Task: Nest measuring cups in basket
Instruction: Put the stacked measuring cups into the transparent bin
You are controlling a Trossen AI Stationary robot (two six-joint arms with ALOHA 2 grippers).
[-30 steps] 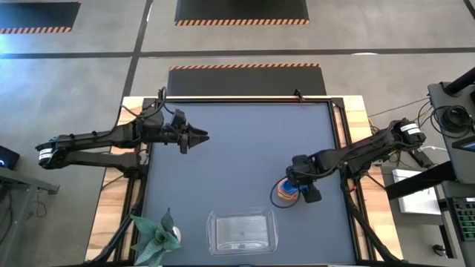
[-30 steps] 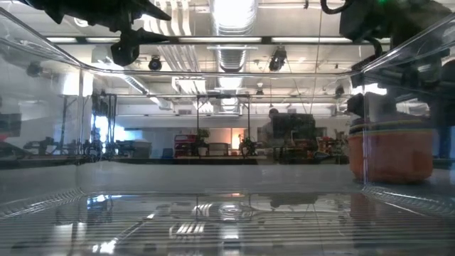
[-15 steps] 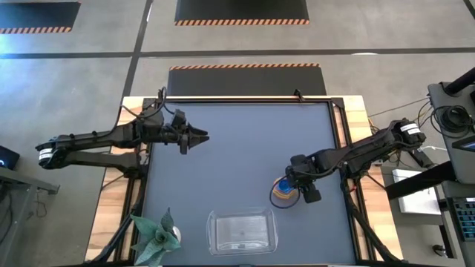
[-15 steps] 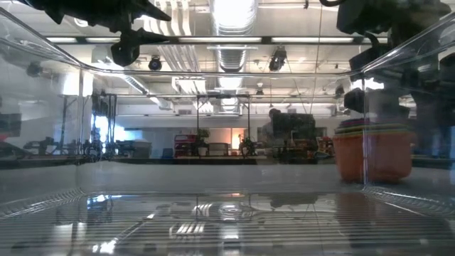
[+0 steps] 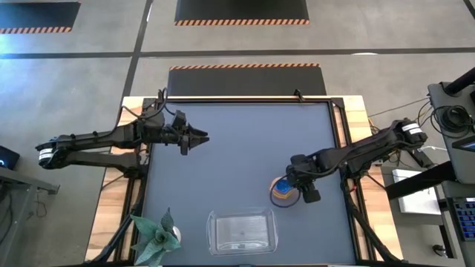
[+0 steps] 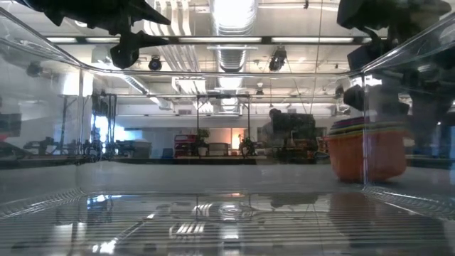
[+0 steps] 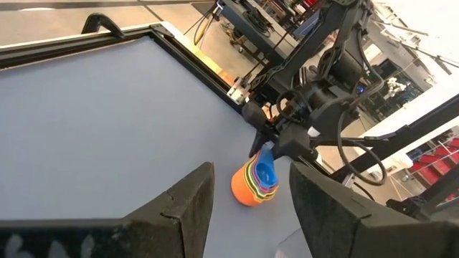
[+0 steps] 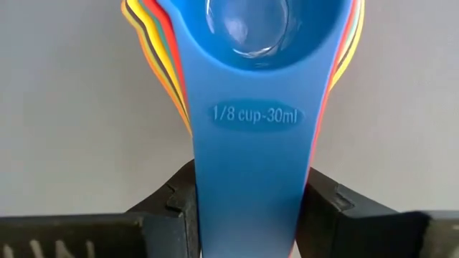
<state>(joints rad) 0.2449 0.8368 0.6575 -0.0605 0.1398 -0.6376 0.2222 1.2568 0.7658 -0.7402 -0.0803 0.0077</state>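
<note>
My right gripper (image 5: 300,187) pinches the stacked handles of the nested measuring cups (image 5: 282,190), which sit on the table just beyond the basket (image 5: 242,231) toward its right corner; my left gripper (image 5: 199,137) waits far off, fingers parted.

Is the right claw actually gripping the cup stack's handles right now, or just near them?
Touching. The right wrist view shows the right claw with both fingers pressed against the blue handle of the cup stack, no gap either side.

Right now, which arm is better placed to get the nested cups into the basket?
Right. Its claw grips the stacked measuring cups by their handles, just behind the basket. The left claw hovers far away.
</note>
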